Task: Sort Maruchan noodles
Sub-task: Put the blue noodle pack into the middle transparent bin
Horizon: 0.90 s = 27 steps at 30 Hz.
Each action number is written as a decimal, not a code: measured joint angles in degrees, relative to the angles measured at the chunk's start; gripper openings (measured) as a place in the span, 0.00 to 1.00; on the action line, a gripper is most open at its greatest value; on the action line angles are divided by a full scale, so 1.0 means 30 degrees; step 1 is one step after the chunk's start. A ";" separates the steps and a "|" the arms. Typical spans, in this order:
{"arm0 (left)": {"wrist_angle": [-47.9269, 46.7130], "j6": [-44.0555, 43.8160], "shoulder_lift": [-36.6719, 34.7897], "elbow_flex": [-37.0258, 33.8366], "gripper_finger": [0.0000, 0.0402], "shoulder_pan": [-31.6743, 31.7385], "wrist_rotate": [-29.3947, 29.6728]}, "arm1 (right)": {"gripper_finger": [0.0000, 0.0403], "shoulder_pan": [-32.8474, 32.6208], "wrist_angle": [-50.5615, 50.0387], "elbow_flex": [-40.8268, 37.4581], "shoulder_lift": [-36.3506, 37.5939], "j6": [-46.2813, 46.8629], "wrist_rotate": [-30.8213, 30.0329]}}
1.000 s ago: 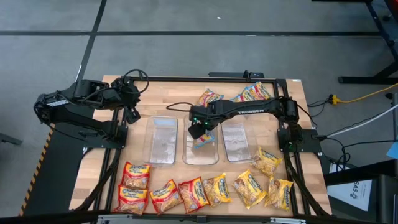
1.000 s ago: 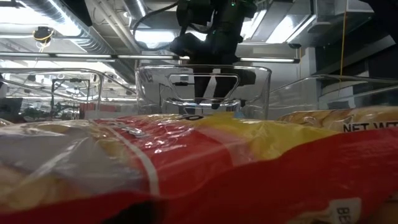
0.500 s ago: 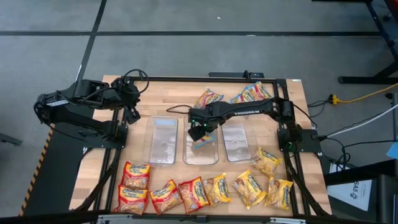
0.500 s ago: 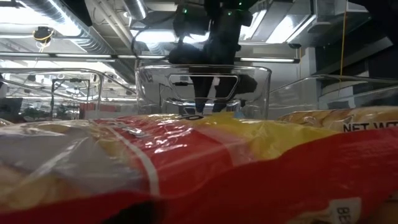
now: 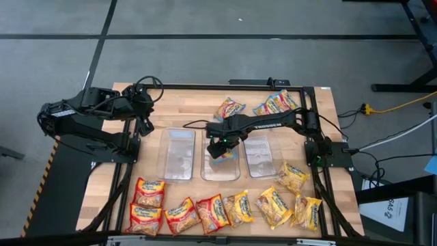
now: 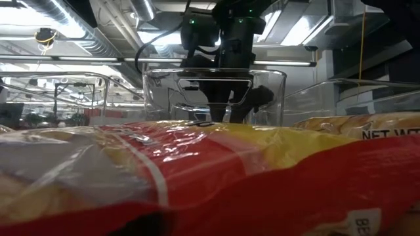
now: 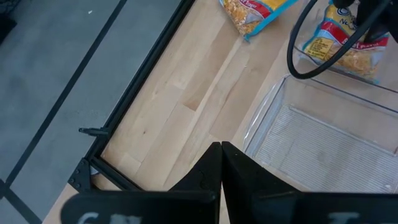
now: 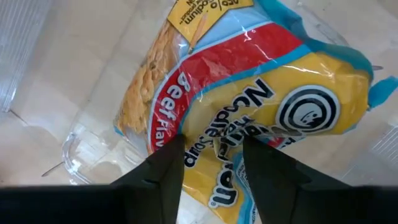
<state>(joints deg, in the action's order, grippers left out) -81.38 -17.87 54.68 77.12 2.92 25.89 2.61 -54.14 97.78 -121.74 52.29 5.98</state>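
A blue-trimmed Maruchan noodle packet lies flat on the floor of the middle clear tub. My right gripper points down into that tub, open, with its two fingertips low over the packet's printed top face. My left gripper is shut and holds nothing, raised over the table's left part beside the left tub. A row of red-orange and yellow packets lies along the near edge. Three more packets lie on the wood at the far side. My right gripper comes from above, pointing down, its fingers set on either side of a strip of the packet's top face. The fingers cover the spot, so I cannot tell whether they touch the wrapper. The packet rests in the tub.
The right tub and the left tub stand on either side of the middle one, their walls close to my right gripper. A dark cable loops over the far part of the table. Bare wood shows at the far left.
My right gripper has sunk lower into the middle tub, toward the blue-trimmed packet, tipping a little steeper. The packet has stayed where it lay.
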 joint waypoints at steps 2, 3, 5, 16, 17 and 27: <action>0.0000 0.0000 0.0007 0.0000 0.00 0.0000 0.0000 | 0.32 0.0015 0.0003 0.0000 -0.0005 0.0000 -0.0003; 0.0000 0.0000 0.0000 0.0000 0.00 0.0000 0.0000 | 0.29 0.0015 0.0010 0.0000 -0.0012 -0.0007 -0.0007; 0.0000 0.0000 0.0007 0.0000 0.00 0.0002 0.0000 | 0.21 0.0015 0.0008 0.0000 -0.0012 -0.0021 0.0066; 0.0000 -0.0015 0.0004 0.0000 0.00 0.0004 0.0000 | 0.01 0.0015 -0.0189 0.0416 0.0002 -0.1186 0.0615; 0.0003 -0.0022 0.0007 0.0000 0.00 0.0005 0.0000 | 0.01 0.0013 -0.0214 0.0610 0.0002 -0.1475 0.0742; 0.0006 -0.0015 0.0001 0.0000 0.00 0.0006 0.0000 | 0.00 -0.0015 -0.3565 0.3844 0.0010 -0.3837 0.0414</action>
<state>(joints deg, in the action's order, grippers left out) -81.37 -17.91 54.68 77.12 2.94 25.89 2.57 -64.83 109.31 -121.71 40.78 7.22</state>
